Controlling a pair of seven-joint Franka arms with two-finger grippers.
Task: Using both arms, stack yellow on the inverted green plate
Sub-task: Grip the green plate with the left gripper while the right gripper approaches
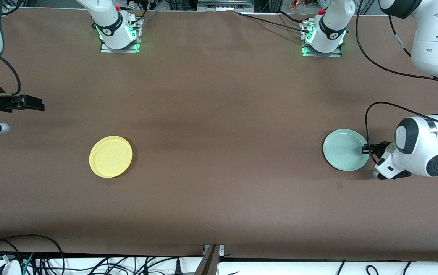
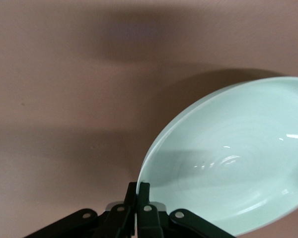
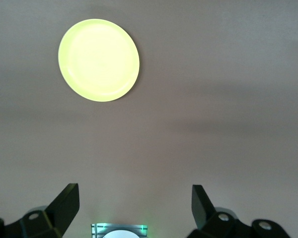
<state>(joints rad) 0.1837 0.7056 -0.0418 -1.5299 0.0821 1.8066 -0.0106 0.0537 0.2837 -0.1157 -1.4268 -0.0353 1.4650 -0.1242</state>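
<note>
The yellow plate (image 1: 110, 156) lies flat on the brown table toward the right arm's end; it also shows in the right wrist view (image 3: 99, 60). The pale green plate (image 1: 345, 149) is toward the left arm's end, its hollow face showing. My left gripper (image 1: 365, 149) is shut on the green plate's rim at the edge toward the left arm's end; in the left wrist view the left gripper (image 2: 138, 186) pinches the rim of the plate (image 2: 233, 158). My right gripper (image 1: 31, 103) is open and empty above the table, apart from the yellow plate, and shows wide apart in its wrist view (image 3: 135, 191).
The brown table cloth (image 1: 219, 114) spans the whole work area. The arm bases (image 1: 119, 34) stand along the table edge farthest from the front camera. Cables hang along the edge nearest that camera.
</note>
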